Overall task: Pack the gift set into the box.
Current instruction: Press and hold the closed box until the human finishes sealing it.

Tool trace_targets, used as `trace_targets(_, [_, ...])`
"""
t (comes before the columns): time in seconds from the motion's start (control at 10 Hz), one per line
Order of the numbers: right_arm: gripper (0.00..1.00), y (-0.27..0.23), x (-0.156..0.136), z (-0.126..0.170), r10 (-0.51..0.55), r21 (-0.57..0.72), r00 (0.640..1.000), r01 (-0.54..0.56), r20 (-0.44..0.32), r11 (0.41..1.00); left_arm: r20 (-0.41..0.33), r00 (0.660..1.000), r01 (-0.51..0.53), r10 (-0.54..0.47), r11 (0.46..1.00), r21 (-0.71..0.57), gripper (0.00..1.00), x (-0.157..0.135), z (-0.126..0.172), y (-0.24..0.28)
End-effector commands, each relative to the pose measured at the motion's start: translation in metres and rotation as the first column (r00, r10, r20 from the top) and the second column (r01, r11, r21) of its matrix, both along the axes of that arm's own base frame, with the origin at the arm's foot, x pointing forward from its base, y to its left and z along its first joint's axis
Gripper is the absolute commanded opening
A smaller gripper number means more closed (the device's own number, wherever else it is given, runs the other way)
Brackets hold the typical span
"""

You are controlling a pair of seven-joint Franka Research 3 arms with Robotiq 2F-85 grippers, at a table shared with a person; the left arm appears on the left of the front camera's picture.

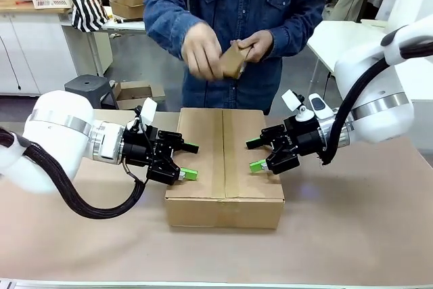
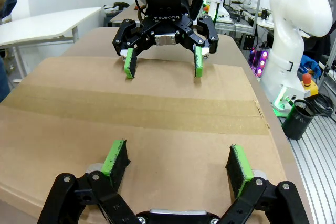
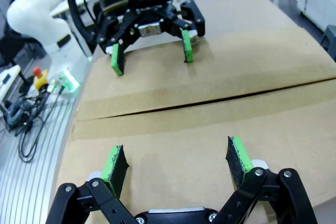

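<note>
The box [image 1: 224,167] sits shut at the table's middle, with a tape strip along its centre seam; it also shows as the box top [image 2: 157,111] and the box top [image 3: 173,114], where a dark slit runs along the seam. My left gripper [image 1: 191,161] is open over the box's left edge, and my right gripper [image 1: 255,154] is open over its right edge. The two face each other with nothing between their fingers. In the wrist views my left gripper [image 2: 177,158] and my right gripper [image 3: 177,163] hover just above the cardboard. Behind the box, the person's hands hold a small brown packet [image 1: 233,59].
The brown table [image 1: 352,221] has free room around the box. Behind it are a black stool [image 1: 91,89], a smaller cardboard box [image 1: 137,91], a striped bag [image 1: 88,5] and a white table [image 1: 338,35].
</note>
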State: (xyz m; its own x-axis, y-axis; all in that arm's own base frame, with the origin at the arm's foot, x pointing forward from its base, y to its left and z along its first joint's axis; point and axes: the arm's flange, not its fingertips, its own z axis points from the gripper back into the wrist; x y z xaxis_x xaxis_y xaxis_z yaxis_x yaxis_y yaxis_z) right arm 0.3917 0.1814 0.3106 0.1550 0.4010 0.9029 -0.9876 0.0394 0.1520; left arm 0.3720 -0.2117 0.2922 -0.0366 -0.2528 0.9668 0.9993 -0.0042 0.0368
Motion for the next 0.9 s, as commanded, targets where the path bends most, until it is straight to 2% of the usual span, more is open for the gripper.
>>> trace_targets(0.0, [1.00, 0.0003, -0.0004, -0.0024, 0.001, -0.009, 1.000, -0.001, 0.004, 1.000, 0.003, 1.000, 0.001, -0.001, 1.000, 0.003, 1.00, -0.0011, -0.0012, 0.0005])
trace_targets(0.8, [1.00, 0.0003, -0.0004, -0.0024, 0.001, -0.009, 1.000, -0.001, 0.004, 1.000, 0.003, 1.000, 0.001, -0.001, 1.000, 0.003, 1.00, -0.0011, -0.0012, 0.0005])
